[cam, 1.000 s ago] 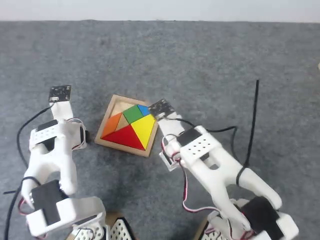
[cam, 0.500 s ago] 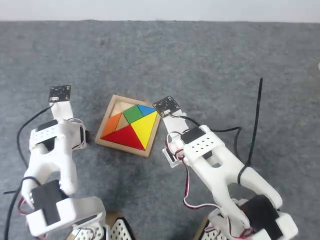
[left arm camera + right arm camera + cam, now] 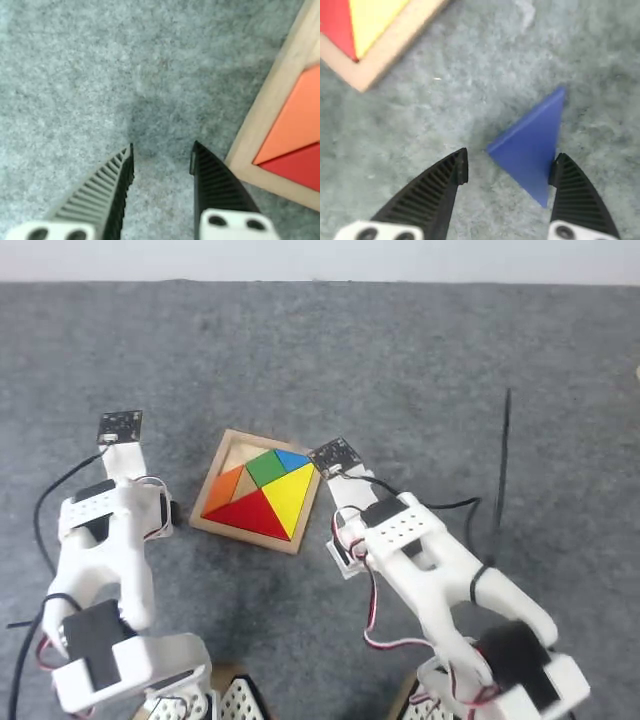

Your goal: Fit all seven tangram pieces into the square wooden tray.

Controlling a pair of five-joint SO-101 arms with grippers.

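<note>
Seen from above, a square wooden tray (image 3: 240,535) sits turned like a diamond on a grey carpet (image 3: 420,350), between two white robot arms. Five coloured pieces lie inside the tray. An orange parallelogram (image 3: 222,488) is on the left and a green square (image 3: 266,468) sits toward the far side. A small light blue triangle (image 3: 290,459) is just right of the square. A large yellow triangle (image 3: 288,498) is on the right and a large red triangle (image 3: 248,513) fills the near side. Bare wood shows in the tray's far corner and in a small patch at its middle.

The left arm (image 3: 100,540) stands just left of the tray and the right arm (image 3: 420,550) just right of it. The right arm's wrist covers the carpet beside the tray's near right edge.

The left wrist view gives a close look under the left arm. The left gripper (image 3: 162,147) points down at bare carpet with its two black ribbed fingers moderately apart and nothing between them. The tray's rim runs just beside it, with the orange and red pieces inside.

The right wrist view reveals what the arm hides from above. A dark blue triangle (image 3: 532,150) lies flat on the carpet outside the tray, near the corner where the red and yellow pieces meet. The right gripper (image 3: 511,156) is spread wide around it. One finger is right against the triangle's edge and the other stands a little apart from its nearest corner.
</note>
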